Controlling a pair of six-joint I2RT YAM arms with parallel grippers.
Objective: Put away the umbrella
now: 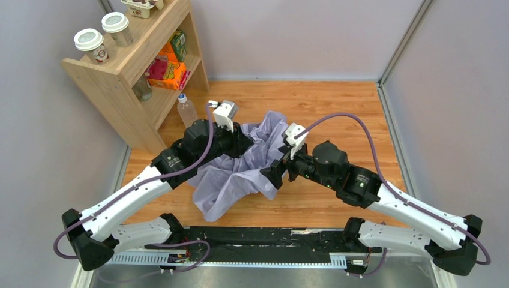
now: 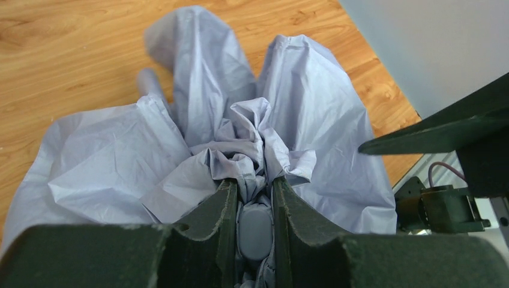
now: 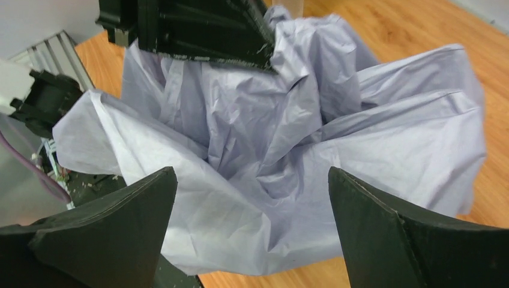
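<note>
- The pale lavender-white crumpled fabric umbrella (image 1: 231, 186) hangs in a loose bundle from the left gripper above the middle of the light wooden table (image 1: 336, 102), its canopy spread in folds toward the near edge; the shaft is hidden under the cloth
- A small grey rounded part (image 2: 255, 231) of it, wrapped about by bunched fabric, sits between the left gripper's fingers; whether this is the handle cannot be told
- The left gripper (image 2: 254, 186) is closed narrowly on that grey part and the cloth around it, near the bundle's middle
- The right gripper (image 3: 252, 171) is spread wide over the bundle's right side, with fabric below the gap and nothing gripped; whether its tips touch the cloth cannot be told
- A clear plastic bottle with a blue cap (image 1: 186, 110) stands on the table just beyond the left arm, near the far-left corner
- A pale wooden shelf unit (image 1: 120, 78) stands at that far-left corner; two lidded paper cups (image 1: 90, 45) stand on its top; orange and green packets (image 1: 171, 72) fill a lower shelf
</note>
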